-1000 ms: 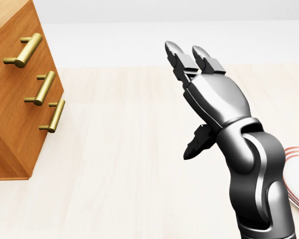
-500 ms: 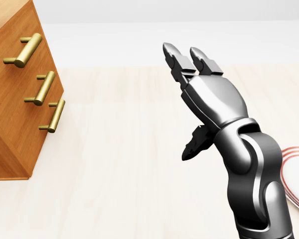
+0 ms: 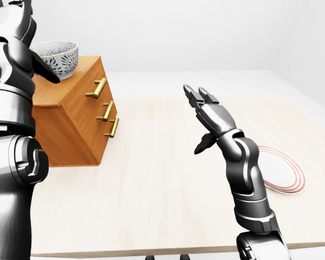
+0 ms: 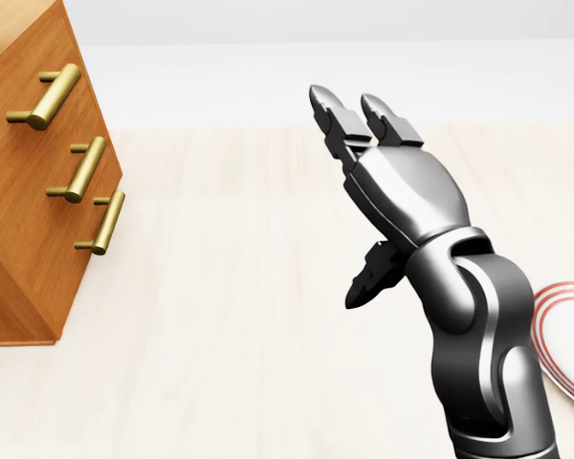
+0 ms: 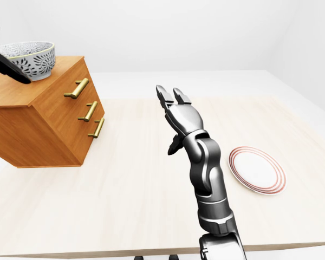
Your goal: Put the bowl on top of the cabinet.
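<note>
since a moment ago the right hand (image 4: pixel 394 182) has drifted a touch toward the left of the head view, while the cabinet (image 5: pixel 38 124) sits exactly where it was in that view, so the robot itself hasn't shifted. that hand is held up over the pale counter (image 5: pixel 141 200), its fingers (image 4: pixel 327 107) spread loosely apart with nothing in them. the bowl (image 5: pixel 27 58), white with a dark patterned wall, stands upright at the far left of the right-eye view, on the cabinet's top near the corner above the brass drawer handles (image 4: pixel 48 96). its base looks to meet the wood, though i can't be sure it has fully settled. the left hand (image 3: pixel 13 40) is up beside it, and one dark finger (image 3: pixel 46 69) lies across the bowl's lower outer wall. the other fingers are out of sight past the picture's edge, so i can't tell whether the hand is gripping the bowl or only resting against it. a white plate with red rings (image 5: pixel 257 170) lies well apart on the counter to the right. by my reckoning the job is all but done: the bowl is where it belongs, and what's left is for the left hand to let go and pull clear without nudging it off the corner.
</note>
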Robot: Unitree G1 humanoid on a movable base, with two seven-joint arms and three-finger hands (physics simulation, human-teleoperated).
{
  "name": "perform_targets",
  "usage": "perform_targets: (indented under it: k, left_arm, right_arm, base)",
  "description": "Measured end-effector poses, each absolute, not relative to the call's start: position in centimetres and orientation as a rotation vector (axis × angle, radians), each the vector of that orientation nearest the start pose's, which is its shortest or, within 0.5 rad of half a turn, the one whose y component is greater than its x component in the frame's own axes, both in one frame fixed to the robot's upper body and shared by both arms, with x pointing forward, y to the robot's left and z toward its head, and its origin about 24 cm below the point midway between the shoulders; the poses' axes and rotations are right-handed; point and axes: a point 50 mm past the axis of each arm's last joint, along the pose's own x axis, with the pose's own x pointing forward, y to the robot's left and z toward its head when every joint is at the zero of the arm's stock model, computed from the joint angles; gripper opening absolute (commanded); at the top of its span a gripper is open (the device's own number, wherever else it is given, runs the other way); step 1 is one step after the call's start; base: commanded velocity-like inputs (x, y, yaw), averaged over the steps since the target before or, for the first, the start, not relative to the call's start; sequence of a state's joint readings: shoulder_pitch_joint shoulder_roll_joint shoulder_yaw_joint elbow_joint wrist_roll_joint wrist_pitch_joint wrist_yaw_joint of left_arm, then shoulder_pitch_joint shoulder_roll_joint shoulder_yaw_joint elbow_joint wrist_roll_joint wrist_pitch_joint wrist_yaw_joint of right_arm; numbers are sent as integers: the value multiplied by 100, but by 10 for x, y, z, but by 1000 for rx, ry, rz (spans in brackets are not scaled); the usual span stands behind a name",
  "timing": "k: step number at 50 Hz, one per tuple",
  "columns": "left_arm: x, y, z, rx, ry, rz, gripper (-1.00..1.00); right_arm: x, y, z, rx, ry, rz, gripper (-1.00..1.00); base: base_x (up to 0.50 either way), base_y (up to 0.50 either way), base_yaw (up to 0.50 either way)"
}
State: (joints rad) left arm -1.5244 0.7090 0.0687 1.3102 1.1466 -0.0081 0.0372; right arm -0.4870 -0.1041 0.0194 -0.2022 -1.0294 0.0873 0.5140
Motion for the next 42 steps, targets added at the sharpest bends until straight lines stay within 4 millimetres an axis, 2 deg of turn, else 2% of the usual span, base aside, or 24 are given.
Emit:
perform_targets:
  k: [15, 29, 34, 42]
  left_arm:
    - [382, 272, 398, 1308, -274, 538, 100]
    - [373, 254, 428, 1236, -425, 558, 100]
    - [369, 246, 440, 1132, -497, 543, 100]
    - [359, 234, 463, 788, -573, 455, 100]
  right_arm:
    - [306, -118, 191, -1181, -317, 182, 100]
    - [307, -117, 190, -1172, -316, 184, 100]
    - [307, -115, 188, -1145, -317, 199, 100]
    - [307, -110, 188, -1091, -330, 227, 100]
  base:
    - [0, 0, 0]
    - [0, 0, 0]
    - [0, 0, 0]
    - [0, 0, 0]
